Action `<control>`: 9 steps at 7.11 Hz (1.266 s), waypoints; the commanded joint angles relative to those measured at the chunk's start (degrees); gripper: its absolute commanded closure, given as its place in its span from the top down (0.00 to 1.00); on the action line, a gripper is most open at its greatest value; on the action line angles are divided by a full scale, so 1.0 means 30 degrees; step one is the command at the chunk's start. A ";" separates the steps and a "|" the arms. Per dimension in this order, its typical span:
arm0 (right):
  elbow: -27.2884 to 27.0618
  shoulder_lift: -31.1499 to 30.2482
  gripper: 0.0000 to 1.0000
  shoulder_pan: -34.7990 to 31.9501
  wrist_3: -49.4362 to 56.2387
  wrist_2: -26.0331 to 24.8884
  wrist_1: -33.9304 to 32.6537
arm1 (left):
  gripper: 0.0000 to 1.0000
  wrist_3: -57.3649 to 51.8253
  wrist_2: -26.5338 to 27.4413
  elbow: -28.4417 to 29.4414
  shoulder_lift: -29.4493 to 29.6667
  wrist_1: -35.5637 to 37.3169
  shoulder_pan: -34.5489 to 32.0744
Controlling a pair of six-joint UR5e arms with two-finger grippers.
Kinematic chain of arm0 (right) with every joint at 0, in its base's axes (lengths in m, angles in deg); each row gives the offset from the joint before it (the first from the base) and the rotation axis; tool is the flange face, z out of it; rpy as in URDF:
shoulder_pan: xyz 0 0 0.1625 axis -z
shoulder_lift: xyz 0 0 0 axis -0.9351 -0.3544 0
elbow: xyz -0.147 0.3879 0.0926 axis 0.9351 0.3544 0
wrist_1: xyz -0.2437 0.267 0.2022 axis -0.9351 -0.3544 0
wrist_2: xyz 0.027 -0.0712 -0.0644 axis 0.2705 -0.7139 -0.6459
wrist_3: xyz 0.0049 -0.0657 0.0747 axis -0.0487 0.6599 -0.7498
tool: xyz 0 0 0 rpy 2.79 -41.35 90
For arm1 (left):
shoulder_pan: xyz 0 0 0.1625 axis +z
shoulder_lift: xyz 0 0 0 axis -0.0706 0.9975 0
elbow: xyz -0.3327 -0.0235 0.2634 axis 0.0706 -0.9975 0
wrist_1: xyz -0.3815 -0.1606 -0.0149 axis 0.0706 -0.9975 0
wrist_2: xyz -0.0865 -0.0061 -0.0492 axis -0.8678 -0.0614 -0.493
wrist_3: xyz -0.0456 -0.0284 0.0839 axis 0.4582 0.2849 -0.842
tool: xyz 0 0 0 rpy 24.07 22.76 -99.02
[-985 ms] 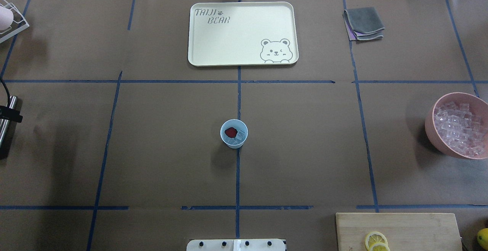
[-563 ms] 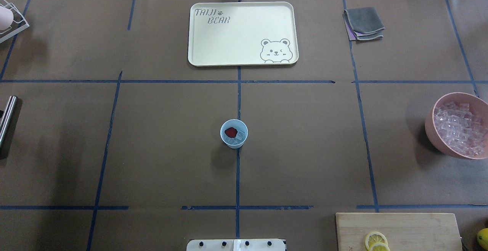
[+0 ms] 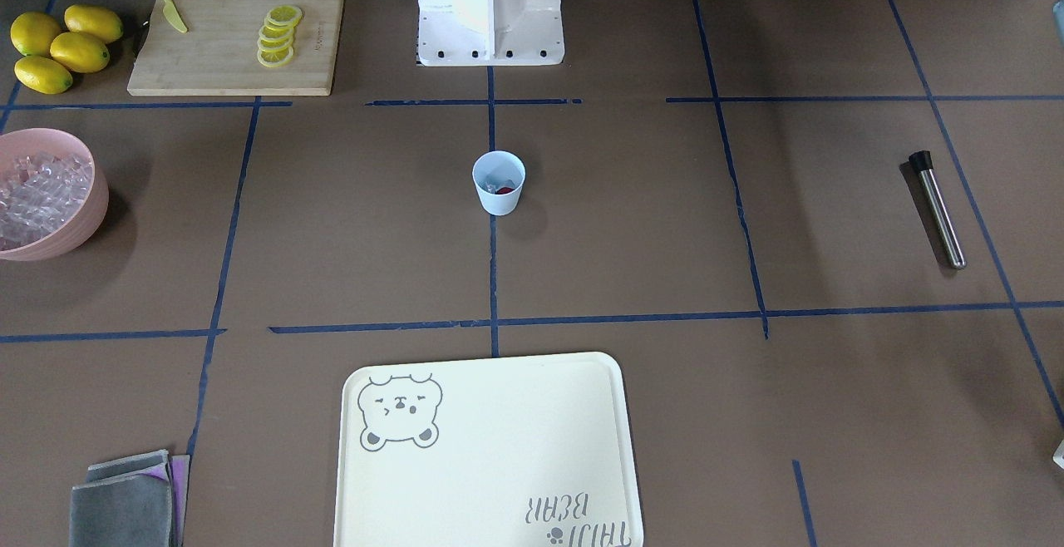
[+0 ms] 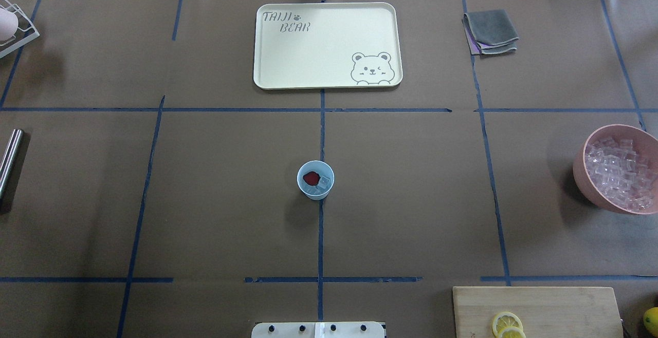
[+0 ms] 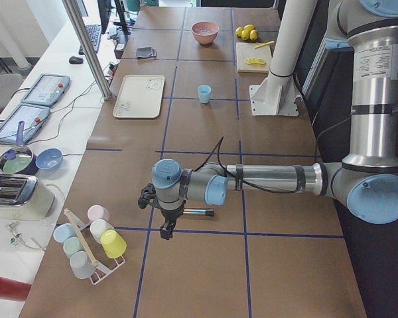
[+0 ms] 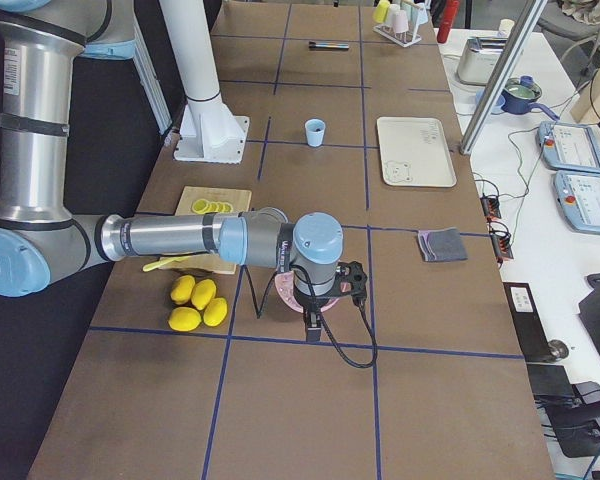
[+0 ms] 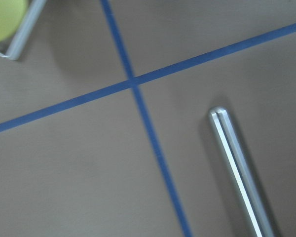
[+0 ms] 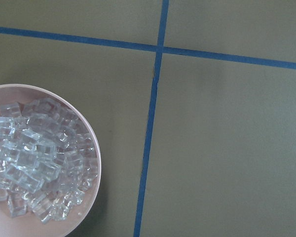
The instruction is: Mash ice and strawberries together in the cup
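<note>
The cup [image 4: 315, 180] stands upright at the middle of the table, on the blue tape line that runs out from the robot's base, well apart from both arms. It is loaded: I see one strawberry [image 4: 311, 177] piece, red and apparently whole, lying beside the ice [image 4: 323, 183], a few clear cubes that I cannot count exactly. By my reading the filling is done and the mashing itself is done too, though nothing in the cup looks crushed.

The one metal rod [image 3: 939, 209] that served as a masher lies flat on the table far out on the robot's left, held by nothing. The left gripper [image 5: 164, 222] hangs above the table near it. The right gripper [image 6: 315, 325] hangs over the pink bowl [image 4: 583, 184]. For both I cannot tell whether the jaws are spread or pressed together, as only the side views show them. What is left, as I judge it: draw the left arm back from the rod.

Counted: one cup at the middle, several more on the rack, one strawberry piece, one rod, one bowl heaped with cubes, one tray [image 4: 308, 55], one cutting board [image 3: 224, 56], four whole lemons [image 3: 58, 48].
</note>
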 commanded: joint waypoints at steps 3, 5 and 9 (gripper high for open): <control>0.0048 0.0000 1.00 -0.0010 0.0030 0.0000 0.0000 | 1.00 -0.0268 -0.0254 -0.1260 0.0784 0.3508 -0.1171; 0.0018 -0.0029 1.00 -0.0010 0.0001 0.0000 0.0000 | 1.00 -0.0414 -0.0341 -0.0942 0.0489 0.3148 -0.1142; 0.0077 -0.0029 1.00 -0.0010 0.0001 0.0000 0.0000 | 1.00 -0.0385 -0.0224 -0.0821 0.0020 0.3205 -0.1084</control>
